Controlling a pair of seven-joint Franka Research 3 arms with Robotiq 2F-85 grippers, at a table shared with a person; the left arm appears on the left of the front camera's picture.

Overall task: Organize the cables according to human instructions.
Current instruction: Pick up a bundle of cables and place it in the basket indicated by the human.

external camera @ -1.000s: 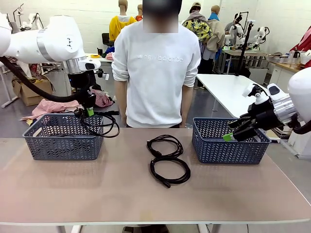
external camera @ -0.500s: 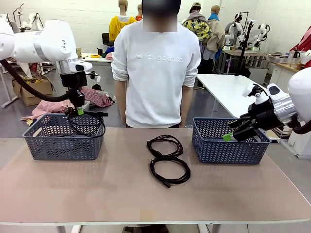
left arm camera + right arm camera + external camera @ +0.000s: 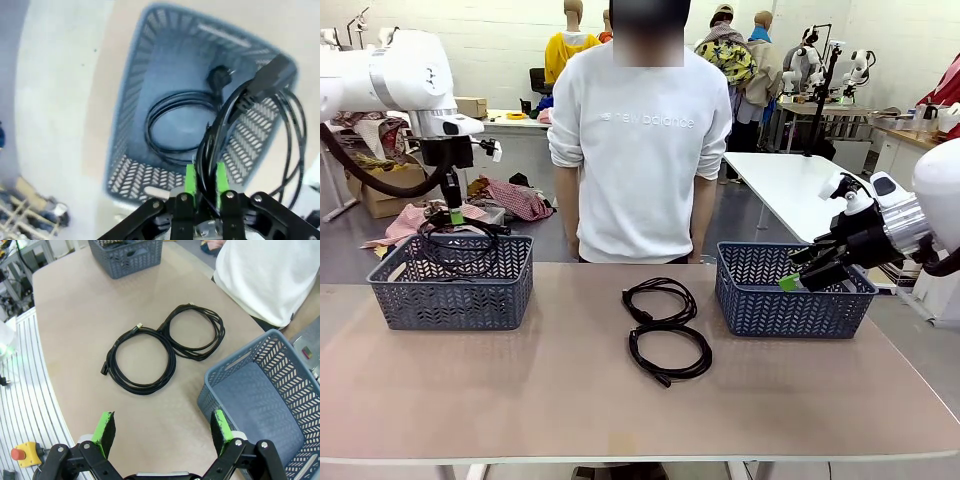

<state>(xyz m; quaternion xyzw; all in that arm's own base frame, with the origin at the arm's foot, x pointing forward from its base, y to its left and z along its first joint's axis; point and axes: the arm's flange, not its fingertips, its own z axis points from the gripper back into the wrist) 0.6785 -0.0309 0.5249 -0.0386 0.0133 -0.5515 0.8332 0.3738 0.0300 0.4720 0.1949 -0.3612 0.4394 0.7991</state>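
Front view: two dark blue lattice baskets stand on the surface (image 3: pixel 520 400), one toward each end. The left pincer (image 3: pixel 455 217) hangs above the left basket (image 3: pixel 450 295), clamped shut on a bundle of black cable loops that droop down to the basket's rim.

Left wrist view, looking straight down past the green pads: the held cable (image 3: pixel 216 131) runs up from between the closed fingers, and its blocky plug end hovers over the basket's far wall. On the floor of this basket (image 3: pixel 127 115) lies a second cable (image 3: pixel 149 131), coiled in a round ring with its round plug resting just beside it near one wall.

The right basket (image 3: pixel 780 305) has the right pincer (image 3: pixel 800 272) poised near its outer corner, jaws spread wide and gripping nothing. In the right wrist view its latticed walls and floor are in plain sight.

Between the baskets, two more coils lie flat on the surface, touching each other: the nearer coil (image 3: pixel 142 386) toward the robot, and the farther coil (image 3: pixel 218 335) toward the person (image 3: pixel 640 150) standing at the far edge.
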